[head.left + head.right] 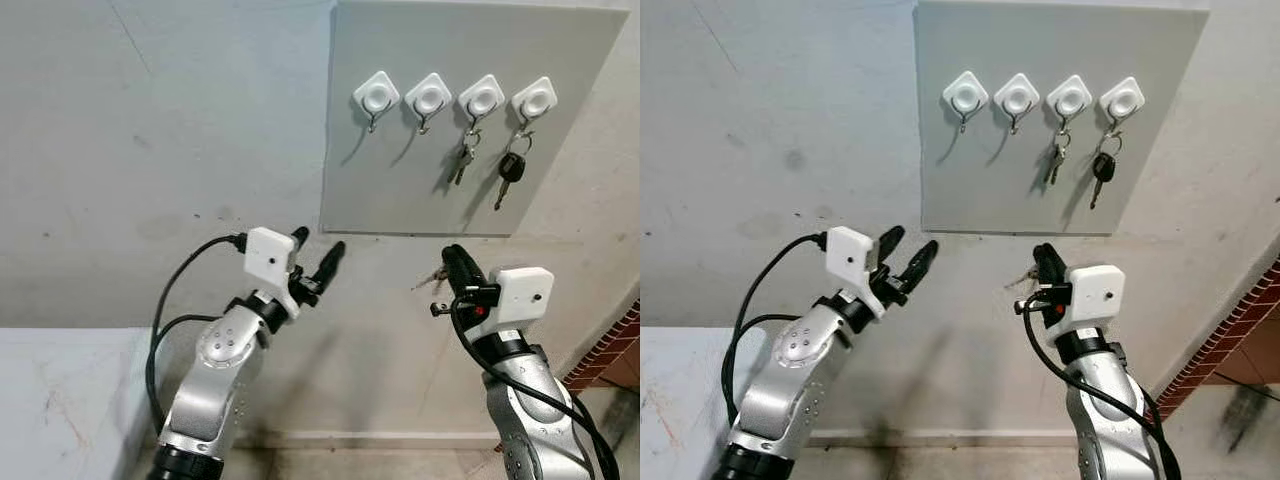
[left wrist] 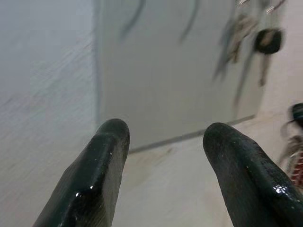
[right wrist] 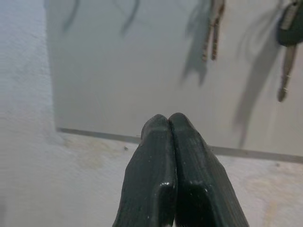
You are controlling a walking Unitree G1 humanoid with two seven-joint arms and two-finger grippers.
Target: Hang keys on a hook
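A grey board (image 1: 400, 190) on the wall carries a row of white hooks. The two left hooks (image 1: 376, 97) (image 1: 428, 98) are bare. A bunch of silver keys (image 1: 464, 155) hangs on the third hook, and a black-headed car key (image 1: 509, 170) hangs on the fourth. My right gripper (image 1: 452, 255) is raised below the board's lower right edge. It is shut on a small set of keys (image 1: 433, 279), which sticks out to its left. My left gripper (image 1: 318, 242) is open and holds nothing, just below the board's lower left corner.
The wall around the board is bare pale plaster. A red brick surface (image 1: 612, 350) stands at the lower right. A pale flat surface (image 1: 60, 400) lies at the lower left beside my left arm. A skirting strip (image 1: 350, 437) runs along the wall's foot.
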